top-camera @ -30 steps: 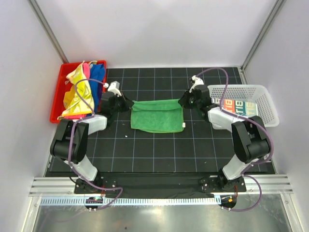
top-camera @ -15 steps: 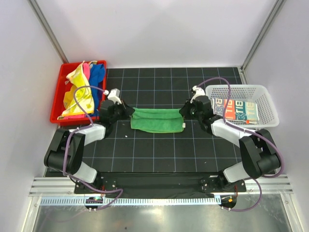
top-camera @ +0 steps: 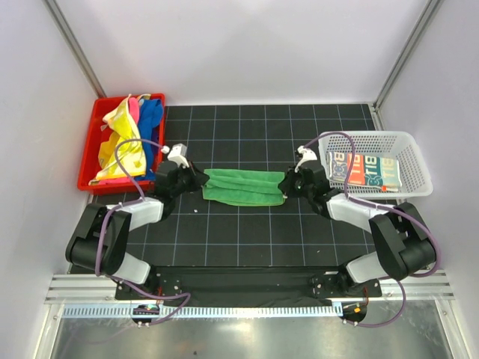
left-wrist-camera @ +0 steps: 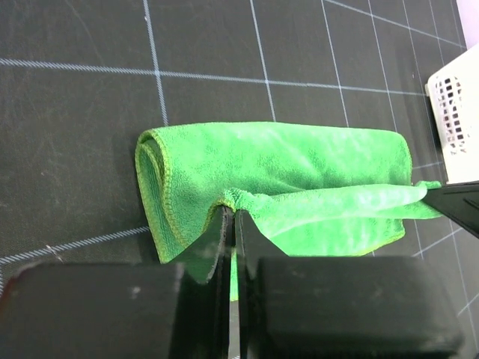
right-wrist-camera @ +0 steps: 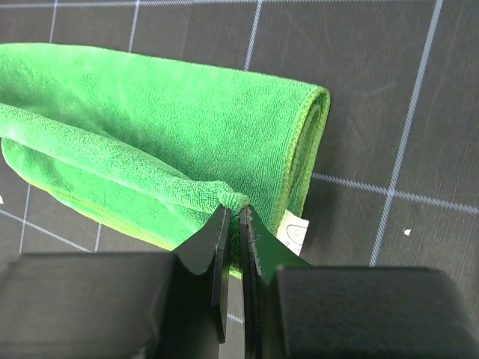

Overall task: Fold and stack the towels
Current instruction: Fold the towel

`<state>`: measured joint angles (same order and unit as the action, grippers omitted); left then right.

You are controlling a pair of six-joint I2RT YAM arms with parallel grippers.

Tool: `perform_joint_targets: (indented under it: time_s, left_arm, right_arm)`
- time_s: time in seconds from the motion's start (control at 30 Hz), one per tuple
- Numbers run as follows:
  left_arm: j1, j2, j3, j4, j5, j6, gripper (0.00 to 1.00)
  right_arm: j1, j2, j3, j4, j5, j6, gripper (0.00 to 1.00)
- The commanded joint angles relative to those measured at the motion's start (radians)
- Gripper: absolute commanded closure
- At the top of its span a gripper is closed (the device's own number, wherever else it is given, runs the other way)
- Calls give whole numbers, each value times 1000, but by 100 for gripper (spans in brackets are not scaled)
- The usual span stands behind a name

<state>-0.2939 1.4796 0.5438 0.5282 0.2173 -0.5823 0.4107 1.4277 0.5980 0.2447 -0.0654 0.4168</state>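
A green towel (top-camera: pixel 243 186) lies folded over on the black grid mat between the two arms. My left gripper (top-camera: pixel 202 179) is shut on the towel's left corner (left-wrist-camera: pixel 233 196), which it pinches at the fingertips. My right gripper (top-camera: pixel 284 184) is shut on the right corner (right-wrist-camera: pixel 236 202). The pinched top edge stretches between the two grips above the lower layer (left-wrist-camera: pixel 277 153). A white label (right-wrist-camera: pixel 293 232) shows by the right fingers. More towels, yellow (top-camera: pixel 120 146), pink-red and blue (top-camera: pixel 152 120), lie heaped in the red bin. A white printed towel (top-camera: pixel 367 168) lies in the mesh basket.
The red plastic bin (top-camera: pixel 90 149) stands at the left edge of the mat. The white mesh basket (top-camera: pixel 414 161) stands at the right edge, and its corner shows in the left wrist view (left-wrist-camera: pixel 453 112). White enclosure walls surround the mat.
Both grippers have carried the towel's far edge toward the near side, folding it over itself. The green towel now looks narrower front to back. Both arms have shifted nearer.
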Motion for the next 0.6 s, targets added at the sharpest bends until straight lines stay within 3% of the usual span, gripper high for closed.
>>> perform_joint_targets:
  time_s: [0.0,0.1,0.2,0.4,0.57]
  left_arm:
    - [-11,-28,-25,56,-25,-16,90]
    - [-16,-56,-56,59,-38,-47,72]
    - [-17,-108,-70,17,-59,-63,69]
    - [-17,-281,-47,-180,-134,-79,68]
    - [-40,-288,73,-318,-144,-71,68]
  right_arm:
    - [5,-47,-12,70,4,17,86]
    - [5,-76,-23,47,-8,30,73]
    - [7,-133,-20,-7,-30,42,61]
    - [8,-230,29,-165,25,34,55]
    - [13,-165,140,-228,56,33,55]
